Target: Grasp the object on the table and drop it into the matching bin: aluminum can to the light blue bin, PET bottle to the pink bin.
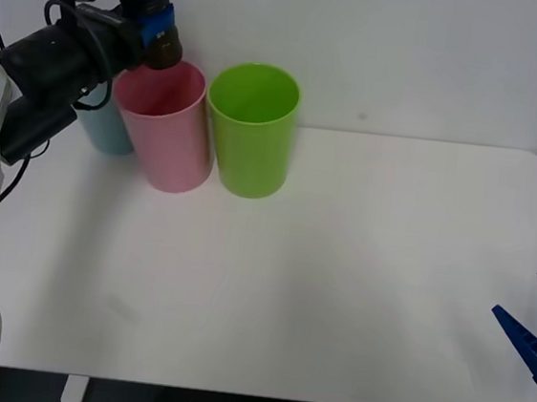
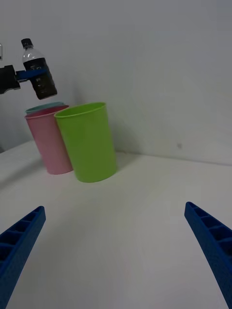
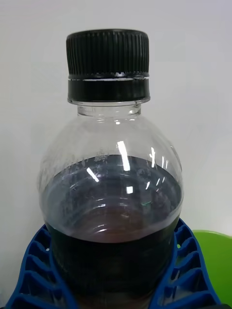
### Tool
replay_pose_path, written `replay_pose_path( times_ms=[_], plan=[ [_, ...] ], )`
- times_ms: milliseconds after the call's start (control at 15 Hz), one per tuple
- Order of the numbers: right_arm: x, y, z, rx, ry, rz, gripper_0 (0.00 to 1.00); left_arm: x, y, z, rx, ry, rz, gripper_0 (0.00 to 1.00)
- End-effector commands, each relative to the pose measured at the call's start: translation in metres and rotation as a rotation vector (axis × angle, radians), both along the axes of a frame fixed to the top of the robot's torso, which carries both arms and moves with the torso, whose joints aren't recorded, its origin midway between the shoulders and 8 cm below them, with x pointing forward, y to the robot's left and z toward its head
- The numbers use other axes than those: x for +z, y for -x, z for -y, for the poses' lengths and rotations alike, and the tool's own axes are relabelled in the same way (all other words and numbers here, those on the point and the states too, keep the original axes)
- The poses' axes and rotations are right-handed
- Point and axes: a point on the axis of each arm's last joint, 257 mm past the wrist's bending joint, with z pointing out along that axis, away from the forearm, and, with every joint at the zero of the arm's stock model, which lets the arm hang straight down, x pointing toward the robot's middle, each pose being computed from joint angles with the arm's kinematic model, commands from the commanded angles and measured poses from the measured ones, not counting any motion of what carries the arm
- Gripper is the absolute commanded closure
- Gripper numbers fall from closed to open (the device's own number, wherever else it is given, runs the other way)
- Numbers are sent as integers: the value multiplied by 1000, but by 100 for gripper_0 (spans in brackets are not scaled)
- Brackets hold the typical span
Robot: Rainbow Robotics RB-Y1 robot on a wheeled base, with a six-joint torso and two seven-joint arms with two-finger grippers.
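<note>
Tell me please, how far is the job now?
Done: the left gripper has grasped the PET bottle and lifted it off the table. In hand: it holds the bottle above the pink bin. Left: releasing it. The right gripper waits open.

Lighting is bright, even and diffuse, leaving soft shadows on the white tabletop [image 1: 338,266] beside the bins. Small white glints show on the bottle [image 3: 113,193] in the left wrist view. The blue fingers [image 2: 212,246] at the lower corners of the right wrist view look slightly soft.
</note>
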Motion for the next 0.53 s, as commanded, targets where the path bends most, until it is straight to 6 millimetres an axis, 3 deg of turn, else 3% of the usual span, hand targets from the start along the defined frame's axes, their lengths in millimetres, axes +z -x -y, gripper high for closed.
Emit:
replay_pose_path(
  times_ms=[67,133,200,267,533],
  plan=[
    [0,0,0,0,0,0,0,0,0,-2,3,4,1,88],
    [0,0,0,0,0,0,0,2,1,-2,0,11,3,73],
    [0,0,0,0,0,0,0,3,1,-2,-1,15,6,14],
    [0,0,0,0,0,0,0,3,1,-3,2,15,8,0],
    [0,0,0,0,0,0,0,3,4,-2,-13,29,8,0]
  ],
)
